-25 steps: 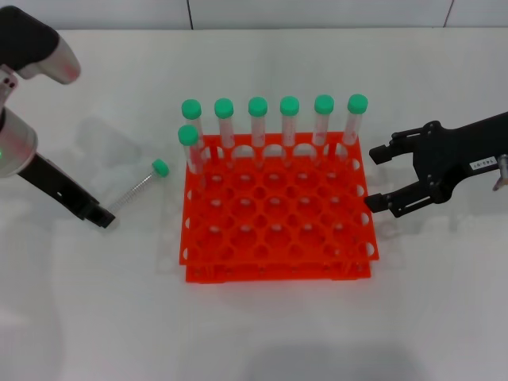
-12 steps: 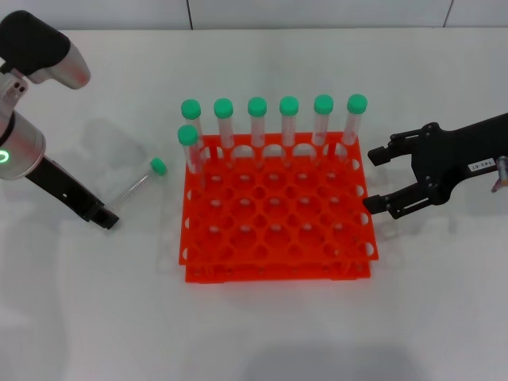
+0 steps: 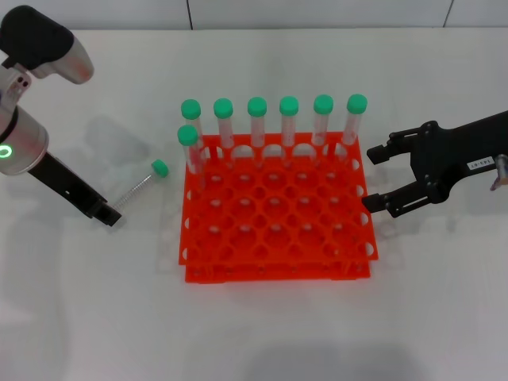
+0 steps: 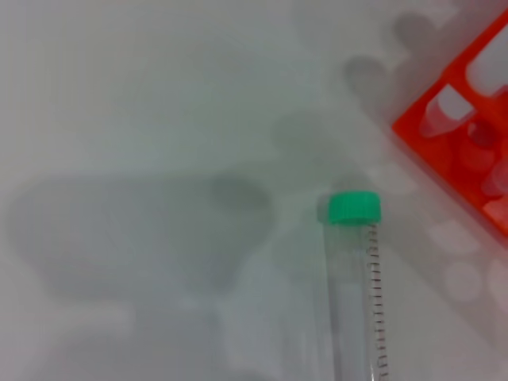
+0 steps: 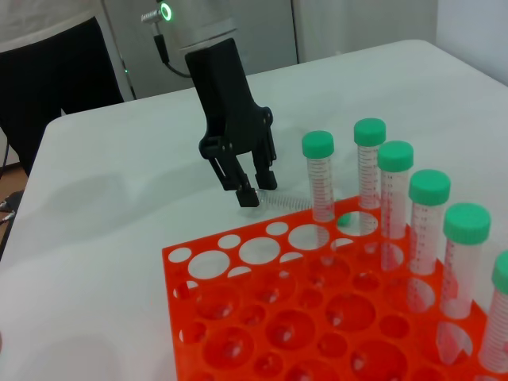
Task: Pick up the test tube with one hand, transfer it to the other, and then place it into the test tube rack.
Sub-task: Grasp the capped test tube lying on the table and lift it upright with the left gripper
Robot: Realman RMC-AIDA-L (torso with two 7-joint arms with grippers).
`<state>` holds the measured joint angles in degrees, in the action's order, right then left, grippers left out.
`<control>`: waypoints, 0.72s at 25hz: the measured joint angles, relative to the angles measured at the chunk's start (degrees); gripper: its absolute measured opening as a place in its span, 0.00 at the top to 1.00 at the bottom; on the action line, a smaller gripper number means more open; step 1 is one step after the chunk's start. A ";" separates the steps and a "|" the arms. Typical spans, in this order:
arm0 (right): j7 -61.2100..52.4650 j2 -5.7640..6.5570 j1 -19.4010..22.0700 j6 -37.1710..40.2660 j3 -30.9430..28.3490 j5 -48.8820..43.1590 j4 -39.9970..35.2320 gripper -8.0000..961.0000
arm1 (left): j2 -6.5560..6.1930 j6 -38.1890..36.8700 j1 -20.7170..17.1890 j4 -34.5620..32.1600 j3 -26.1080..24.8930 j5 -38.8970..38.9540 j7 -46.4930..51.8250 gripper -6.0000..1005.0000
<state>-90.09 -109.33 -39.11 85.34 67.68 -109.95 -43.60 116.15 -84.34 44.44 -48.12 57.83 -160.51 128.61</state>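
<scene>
The test tube [image 3: 140, 188] lies flat on the white table left of the orange-red rack [image 3: 278, 234], green cap toward the rack; it also shows in the left wrist view [image 4: 355, 270]. My left gripper [image 3: 109, 216], black and unlabelled, is low at the tube's bottom end, with its fingers [image 5: 248, 193] a narrow gap apart around that end. My right gripper [image 3: 371, 181], black with a white label, hovers open and empty at the rack's right edge.
Several green-capped tubes [image 3: 256, 123] stand upright in the rack's back row, and one [image 3: 190, 151] stands in the row in front at the left. The rack also shows in the right wrist view [image 5: 262, 317].
My left gripper has slid a little to the right, toward the tube's bottom end. The tube and the right gripper have barely moved.
</scene>
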 joint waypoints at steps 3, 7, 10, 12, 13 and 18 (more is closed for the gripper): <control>0.00 0.00 -0.10 0.00 0.00 0.00 0.00 0.11 | -0.12 -0.03 0.06 0.12 0.00 0.00 0.03 0.61; 0.00 0.00 -0.15 0.05 0.00 0.00 0.00 0.11 | 0.01 0.05 0.40 0.39 0.00 -0.10 0.26 0.63; 0.00 0.00 -0.17 0.03 0.00 0.00 0.00 0.11 | -0.06 0.41 0.50 0.88 0.00 -0.15 0.98 0.66; 0.00 -0.05 -0.21 0.01 0.00 -0.01 0.00 0.11 | -0.17 0.62 0.56 1.08 -0.12 -0.17 1.43 0.67; 0.00 -0.06 -0.22 0.01 0.00 0.00 0.00 0.11 | -0.22 0.63 0.56 1.22 -0.16 -0.18 1.44 0.68; -0.04 -0.09 -0.28 0.18 0.00 0.00 -0.12 0.11 | -0.30 1.06 0.63 1.89 -0.21 -0.14 1.46 0.73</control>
<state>-90.13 -109.42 -39.40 85.52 67.67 -109.95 -43.71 115.85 -83.28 45.07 -46.23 57.62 -160.65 130.07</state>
